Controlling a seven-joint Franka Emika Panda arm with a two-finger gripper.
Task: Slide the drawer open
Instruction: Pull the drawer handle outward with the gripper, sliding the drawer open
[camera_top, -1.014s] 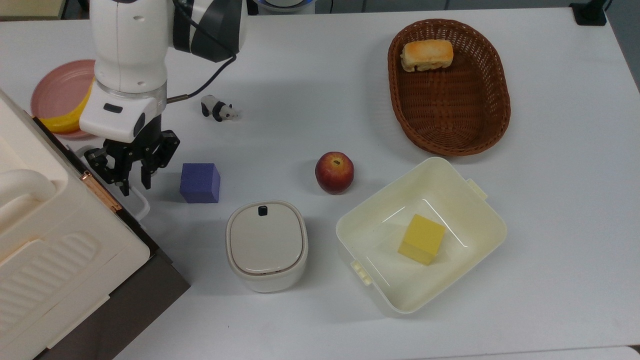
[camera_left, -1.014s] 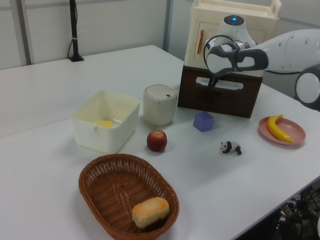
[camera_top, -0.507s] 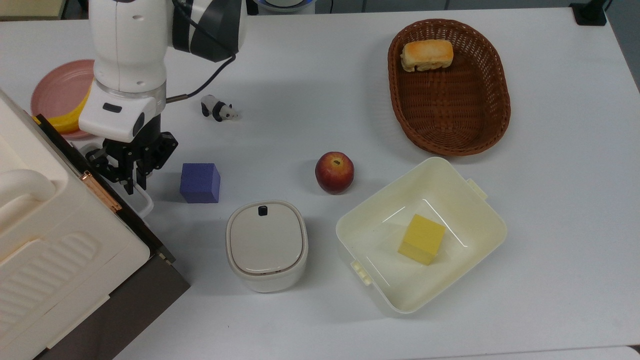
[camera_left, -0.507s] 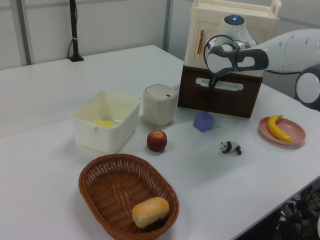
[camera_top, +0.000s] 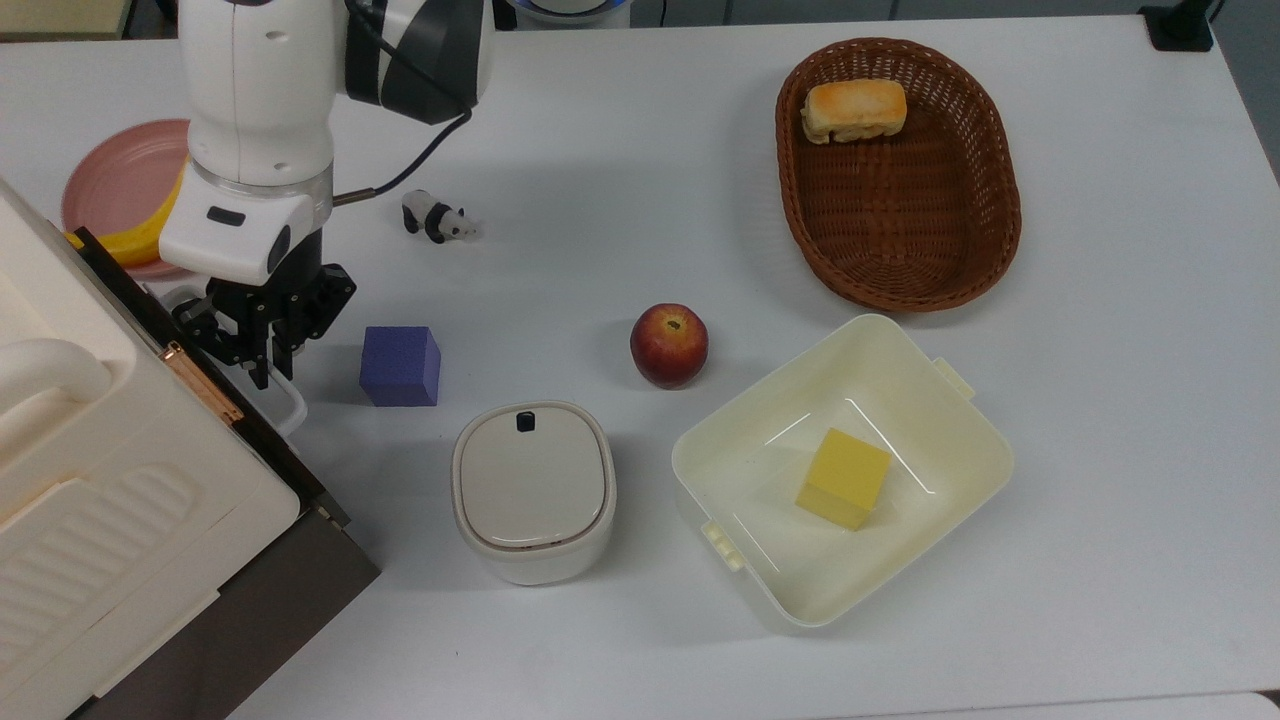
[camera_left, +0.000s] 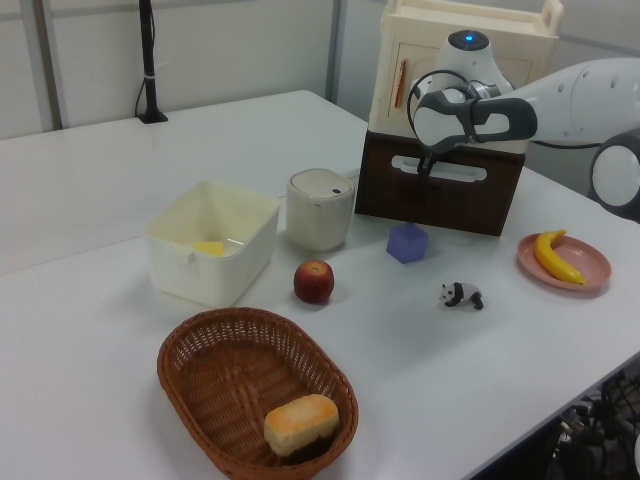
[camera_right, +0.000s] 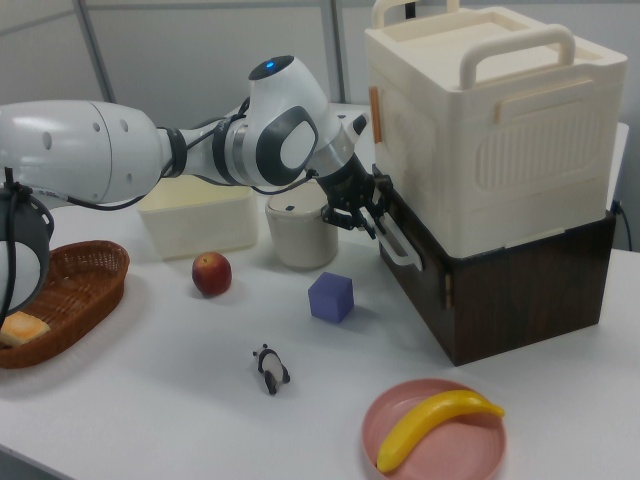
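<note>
The drawer (camera_left: 445, 200) is the dark brown front under a cream box, at the left view's upper right. Its white loop handle (camera_top: 291, 407) juts toward the table in the top view's left. My gripper (camera_top: 263, 366) is shut on that handle, fingers pinched together around the bar. From the right view, the gripper (camera_right: 372, 216) meets the handle (camera_right: 402, 250) at the drawer's top left corner. The dark front (camera_right: 412, 272) sits almost flush with its cabinet.
A purple cube (camera_top: 400, 365) lies just right of the gripper. Nearby are a toy panda (camera_top: 435, 217), an apple (camera_top: 668, 344), a round lidded container (camera_top: 533, 490), an open cream tub (camera_top: 925, 395) holding a yellow block, a wicker basket (camera_top: 900, 250) with bread, and a pink plate (camera_top: 115, 170) with a banana.
One second ago the fingers stood spread around the handle; they have since shut on it. The gripper has stayed in place, but the drawer front's near corner shows a little further out.
</note>
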